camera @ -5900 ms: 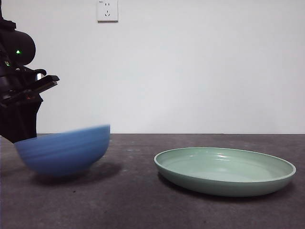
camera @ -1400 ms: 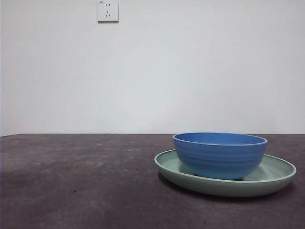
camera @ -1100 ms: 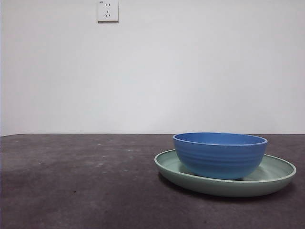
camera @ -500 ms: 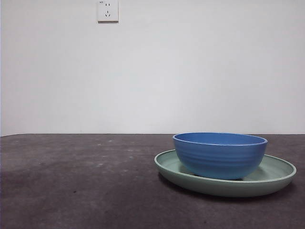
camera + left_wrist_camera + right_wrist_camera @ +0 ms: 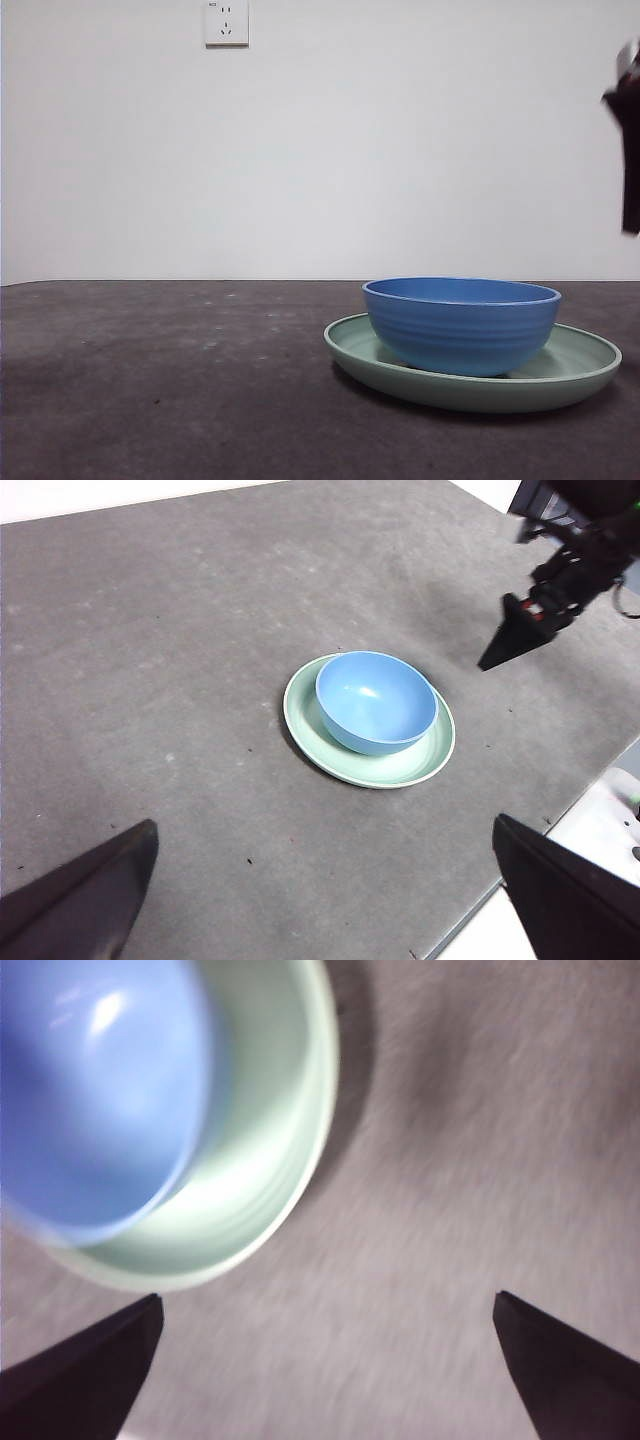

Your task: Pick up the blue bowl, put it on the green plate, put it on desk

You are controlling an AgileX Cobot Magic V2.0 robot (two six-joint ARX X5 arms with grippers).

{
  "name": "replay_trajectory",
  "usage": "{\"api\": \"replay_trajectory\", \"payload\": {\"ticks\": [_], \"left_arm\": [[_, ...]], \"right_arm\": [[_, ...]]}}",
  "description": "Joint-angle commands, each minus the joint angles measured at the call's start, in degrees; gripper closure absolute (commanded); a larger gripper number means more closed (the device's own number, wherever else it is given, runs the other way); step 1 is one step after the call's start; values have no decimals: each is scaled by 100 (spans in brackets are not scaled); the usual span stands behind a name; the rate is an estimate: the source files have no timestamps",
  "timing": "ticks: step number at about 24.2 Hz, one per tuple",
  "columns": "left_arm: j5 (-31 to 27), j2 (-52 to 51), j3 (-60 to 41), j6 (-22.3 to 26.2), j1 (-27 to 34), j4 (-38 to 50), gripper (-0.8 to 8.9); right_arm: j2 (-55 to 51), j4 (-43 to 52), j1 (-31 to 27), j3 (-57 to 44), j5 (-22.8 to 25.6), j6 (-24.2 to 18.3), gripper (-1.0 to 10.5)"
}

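The bowl (image 5: 461, 325) sits upright inside the plate (image 5: 585, 368), and the plate lies flat on the bench (image 5: 160, 380). In the left wrist view the bowl (image 5: 375, 701) is off-centre in the plate (image 5: 400, 768), pushed toward one side of the rim, with a wider crescent of bare green on the other side.

Here's the right tool (image 5: 628, 150), a dark blurred shape at the edge of the front view, up above the plate and off to its side, touching nothing. The left wrist view catches it too (image 5: 515, 640), hanging over the bench just beyond the plate with its tip aimed down. Its own camera looks onto the bowl (image 5: 95, 1090) and the plate (image 5: 270, 1150), both smeared with motion blur. The right tool's (image 5: 325, 1360) jaws stand wide apart with bare bench between them, nothing gripped.

The left tool (image 5: 325, 880) is well away from the plate, high enough that its camera takes in bowl, plate and a broad stretch of bench. Its jaws are spread wide too, and they hold nothing. It does not show in the front view.

On the wall behind the plate, up and to the other side from the right tool, a white socket (image 5: 225, 22).
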Motion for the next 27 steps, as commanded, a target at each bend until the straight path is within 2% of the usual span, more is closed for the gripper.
{"api": "replay_trajectory", "payload": {"ticks": [1,10,15,19,21,27], "left_arm": [[-15,24,57,48,-37,52,255],[-13,24,57,46,-37,52,255],[-15,24,57,46,-37,52,255],[-15,24,57,46,-37,50,255],[-15,24,57,46,-37,50,255],[-15,24,57,46,-37,48,255]], "right_arm": [[420,192,7,76,9,-7,347],[1263,942,42,76,-15,-2,348],[1456,1270,109,76,-37,-15,460],[1537,1427,179,76,-74,-48,498],[1563,1523,232,76,-188,-131,566],[1572,1692,398,76,-186,-133,597]]}}
